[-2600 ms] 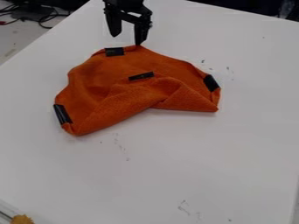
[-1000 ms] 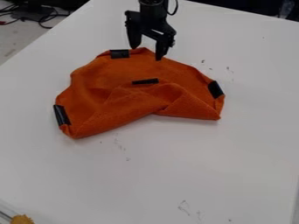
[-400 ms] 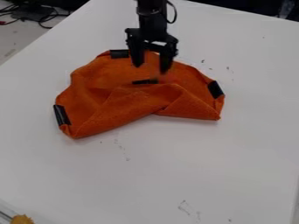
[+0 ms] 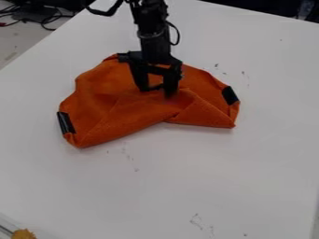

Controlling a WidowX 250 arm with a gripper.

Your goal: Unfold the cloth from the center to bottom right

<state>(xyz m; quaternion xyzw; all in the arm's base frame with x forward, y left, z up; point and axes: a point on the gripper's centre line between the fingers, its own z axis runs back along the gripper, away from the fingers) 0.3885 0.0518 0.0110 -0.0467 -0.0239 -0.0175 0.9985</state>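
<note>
An orange cloth (image 4: 100, 102) with black strips lies on a white bench (image 4: 249, 177), nearer the bench's far and left edges than its near side. It is partly folded: its near side is turned over toward the middle, and two folds meet at a notch midway along the near rim. A black strip (image 4: 65, 123) sits at its left end and another black strip (image 4: 230, 95) at its right end. The black gripper (image 4: 157, 91) hangs down over the middle of the cloth, its arm (image 4: 149, 21) coming in from beyond the bench's far side. The jaws are released and stand apart, the tips at the inner rim of the turned-over part; whether they press on the fabric, I cannot tell. Small dark marks are scattered on the bench between the cloth and the near edge. A yellow-brown object (image 4: 24, 234) shows at the near left, and cables (image 4: 46, 21) lie beyond the bench's left edge.
</note>
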